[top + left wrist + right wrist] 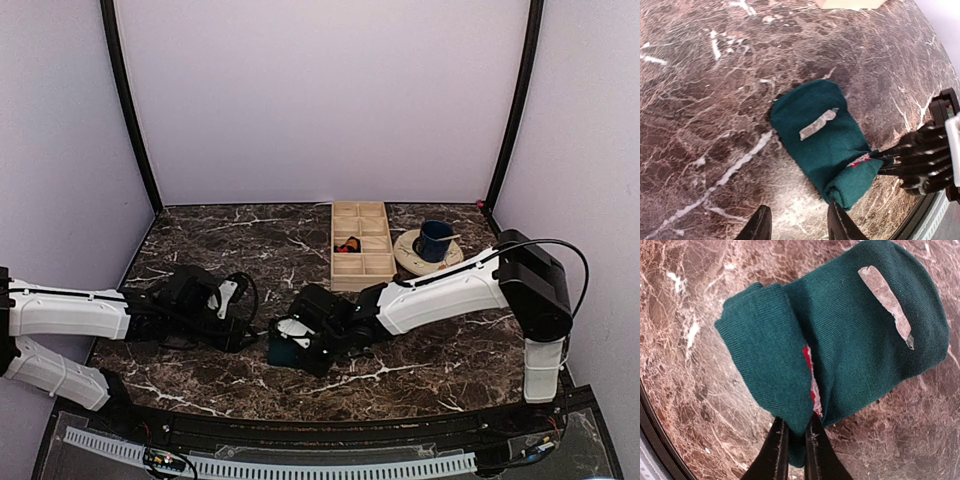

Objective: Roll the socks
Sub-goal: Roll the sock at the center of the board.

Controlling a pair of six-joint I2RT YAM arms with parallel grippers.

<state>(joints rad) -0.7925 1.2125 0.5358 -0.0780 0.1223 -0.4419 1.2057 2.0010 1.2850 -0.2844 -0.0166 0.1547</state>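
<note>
A dark green sock (285, 349) lies on the marble table, near front centre. In the right wrist view its near end (770, 360) is rolled over, with a red and white patch at the fold and a pale strip on the flat part. My right gripper (795, 432) is shut on the rolled end of the sock. In the left wrist view the sock (825, 135) lies ahead of my left gripper (797, 222), which is open and empty, its right finger just beside the roll. The right gripper (920, 157) shows there pinching the roll from the right.
A wooden compartment tray (361, 245) with a small red and black item stands behind the sock. A blue cup (435, 240) sits on a plate (410, 255) at the back right. The table's front edge runs just below the sock.
</note>
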